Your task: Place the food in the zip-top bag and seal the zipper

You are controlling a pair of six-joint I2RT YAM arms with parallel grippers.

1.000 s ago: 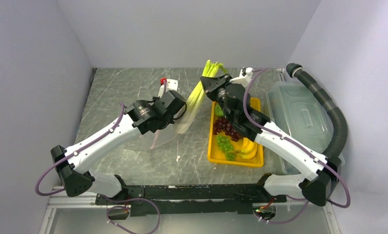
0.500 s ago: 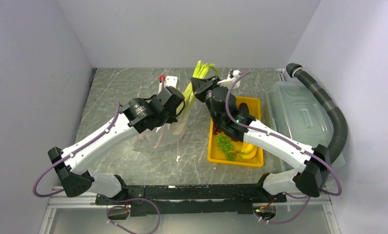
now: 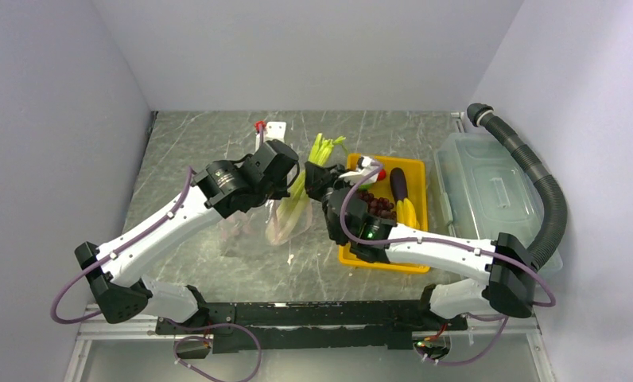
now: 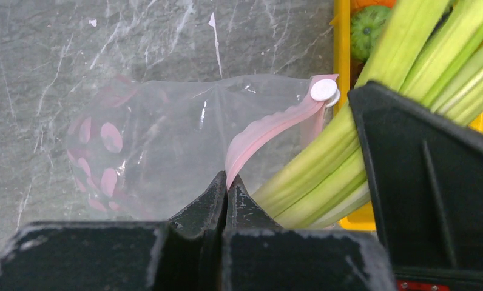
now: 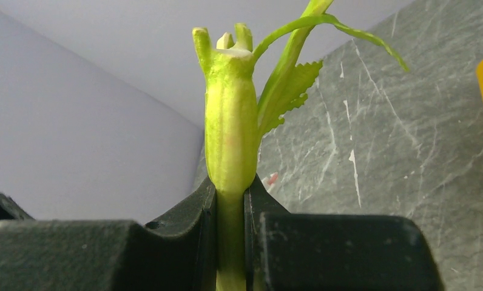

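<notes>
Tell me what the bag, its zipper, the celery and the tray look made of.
Zip-top bag: thin clear plastic film, glossy; creases and the table show through. Zipper: pink flexible plastic, matte, bending in a curve. Celery: likely moulded plastic or rubber, smooth with faint sheen; cannot tell which. Tray: rigid yellow plastic by the look, even colour.

The tray (image 3: pixel 381 265) sat on the table (image 3: pixel 194 151), with grapes (image 3: pixel 374 204) and bananas (image 3: pixel 409 213) in it. Just left of the tray was the zip-top bag (image 3: pixel 285 227). The celery (image 3: pixel 316 151) leaned there too, its low end in the bag and its top toward the back. The left gripper (image 4: pixel 227 185) pinched the zipper (image 4: pixel 269 130), left of the tray. The right gripper (image 5: pixel 230 194) held the celery beside the tray's left edge. A bin (image 3: pixel 488 191) sat right of the tray, and a hose (image 3: pixel 548 199) lay further right.
</notes>
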